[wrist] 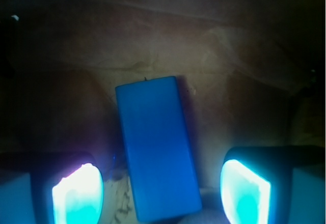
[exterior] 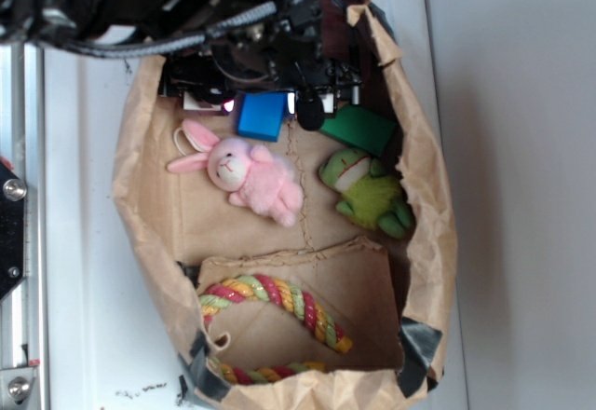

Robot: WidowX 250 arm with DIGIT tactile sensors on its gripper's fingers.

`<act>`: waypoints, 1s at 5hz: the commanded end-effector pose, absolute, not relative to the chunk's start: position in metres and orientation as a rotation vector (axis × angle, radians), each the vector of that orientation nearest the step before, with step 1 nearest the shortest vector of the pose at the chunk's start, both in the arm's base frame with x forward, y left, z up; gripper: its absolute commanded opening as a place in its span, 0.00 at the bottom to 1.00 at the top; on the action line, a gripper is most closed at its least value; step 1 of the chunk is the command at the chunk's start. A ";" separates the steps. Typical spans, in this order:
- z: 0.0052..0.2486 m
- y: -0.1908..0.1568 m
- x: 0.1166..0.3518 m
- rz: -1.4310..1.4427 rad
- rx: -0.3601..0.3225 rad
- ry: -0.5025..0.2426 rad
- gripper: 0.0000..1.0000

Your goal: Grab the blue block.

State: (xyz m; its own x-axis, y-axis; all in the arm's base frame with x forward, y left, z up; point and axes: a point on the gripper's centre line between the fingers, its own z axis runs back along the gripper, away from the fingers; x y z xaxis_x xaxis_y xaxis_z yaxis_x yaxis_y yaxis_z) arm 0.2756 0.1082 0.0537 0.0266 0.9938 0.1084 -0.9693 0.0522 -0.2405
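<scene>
Blue block [wrist: 158,150]: looks rigid, smooth, likely light, maybe slippery. Sits between spread gripper [wrist: 162,193] pads, untouched. Best pinched across long sides, mid-length.

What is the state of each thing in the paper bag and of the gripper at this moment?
Bright blue flat rectangular block: lying flat between the open fingers, not gripped.
Gripper: open, one finger at each side of the block.
Green flat block: lying loose, untouched.
Pink plush bunny: lying on the bag floor.
Green plush frog: lying beside the bunny.
Striped rope toy: curved, lying apart.
Brown paper bag: open.
</scene>
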 end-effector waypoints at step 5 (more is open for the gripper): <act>0.038 0.109 0.271 1.458 -0.120 -0.339 0.00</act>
